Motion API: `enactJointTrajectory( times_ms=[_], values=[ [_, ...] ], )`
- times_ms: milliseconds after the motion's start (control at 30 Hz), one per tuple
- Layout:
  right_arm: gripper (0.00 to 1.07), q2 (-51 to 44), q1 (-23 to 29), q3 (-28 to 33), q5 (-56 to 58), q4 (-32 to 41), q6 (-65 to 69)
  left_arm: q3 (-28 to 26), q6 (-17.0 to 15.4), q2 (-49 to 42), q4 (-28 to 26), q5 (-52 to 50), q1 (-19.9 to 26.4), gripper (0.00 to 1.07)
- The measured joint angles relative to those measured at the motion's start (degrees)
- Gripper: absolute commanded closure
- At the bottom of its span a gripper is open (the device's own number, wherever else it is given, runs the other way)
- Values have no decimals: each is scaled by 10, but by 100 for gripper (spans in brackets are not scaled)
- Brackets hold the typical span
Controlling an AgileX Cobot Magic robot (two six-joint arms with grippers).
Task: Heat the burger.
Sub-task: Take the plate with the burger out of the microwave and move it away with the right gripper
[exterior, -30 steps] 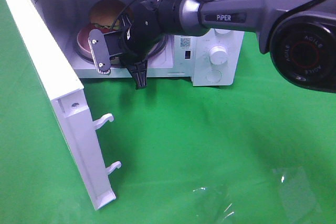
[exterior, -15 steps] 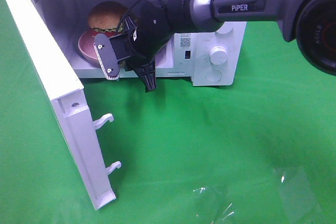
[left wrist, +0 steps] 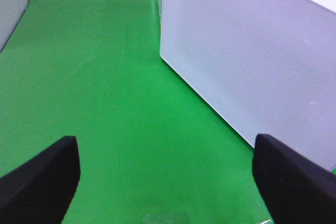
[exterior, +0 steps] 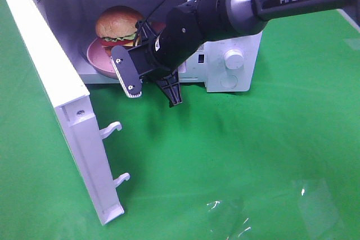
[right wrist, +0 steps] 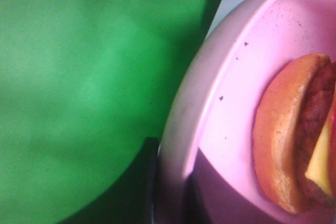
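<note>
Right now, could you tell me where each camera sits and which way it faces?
Exterior high: mounted above, facing down at the open microwave, burger, right gripper.
Left wrist: low over green cloth, facing the microwave's door; no fingertips show.
Right wrist: close on the pink plate and burger; its fingers visible.
Shared: burger and plate appear in exterior and right wrist.

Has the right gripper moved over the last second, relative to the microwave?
Yes. The right gripper has backed out of the microwave opening toward the green cloth, uncovering the burger on its pink plate.
</note>
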Motion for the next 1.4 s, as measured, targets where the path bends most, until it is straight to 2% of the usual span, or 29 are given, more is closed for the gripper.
enactJointTrajectory(
  times_ms=[167, 233, 667, 1400],
  values=[
    [107, -19, 0, 29, -7, -4, -1, 0, 0, 0, 0, 0, 0, 25],
    [107, -47, 0, 65, -22, -6, -7, 0, 0, 0, 0, 0, 0, 25],
    [107, -128, 17, 174, -48, -19, -18, 0, 0, 0, 0, 0, 0, 25],
    [107, -289, 34, 337, -52, -9, -13, 0, 0, 0, 0, 0, 0, 25]
  ],
)
